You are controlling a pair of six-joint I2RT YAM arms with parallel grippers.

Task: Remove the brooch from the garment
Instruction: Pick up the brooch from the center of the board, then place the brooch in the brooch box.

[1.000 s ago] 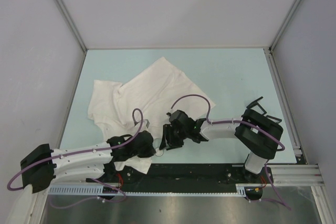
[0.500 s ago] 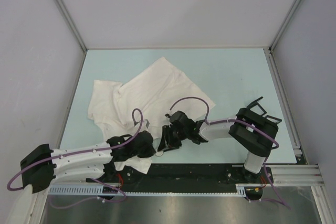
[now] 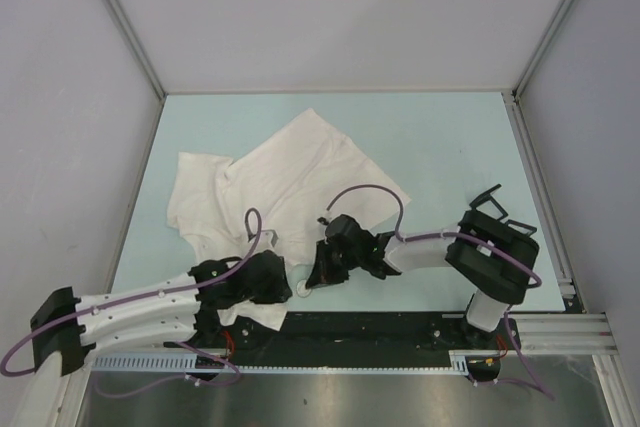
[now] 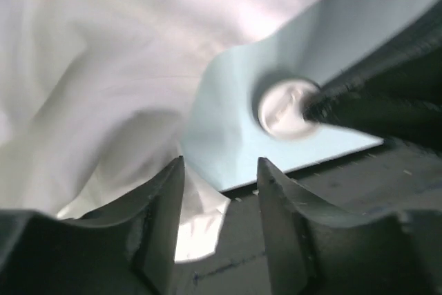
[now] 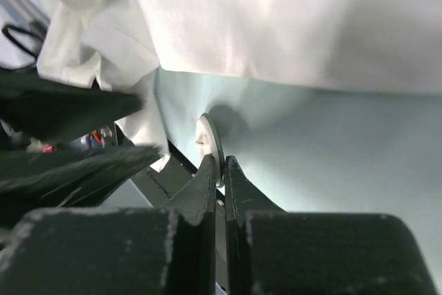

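The garment [image 3: 290, 172] is a crumpled white shirt on the left half of the pale blue table [image 3: 450, 147]. The brooch [image 5: 209, 143], a small round white disc, is pinched edge-on in my right gripper [image 5: 219, 167], which is shut on its rim. It hangs over bare table just off the cloth's near edge [image 5: 290, 18]. From the left wrist, the brooch [image 4: 283, 108] shows ahead and to the right, beside the garment [image 4: 90, 67]. My left gripper [image 4: 219, 170] stands open with nothing between its fingers, above the shirt's lowest corner. From above, the brooch [image 3: 303, 289] lies between both grippers.
A black rail [image 3: 380, 325] runs along the table's near edge, right below both grippers. Grey walls close in the left, back and right sides. The right arm's bulky base [image 3: 495, 267] sits at the near right.
My right gripper has shut on the brooch. My left gripper has let go of the brooch, opened and drawn back a little to the left.
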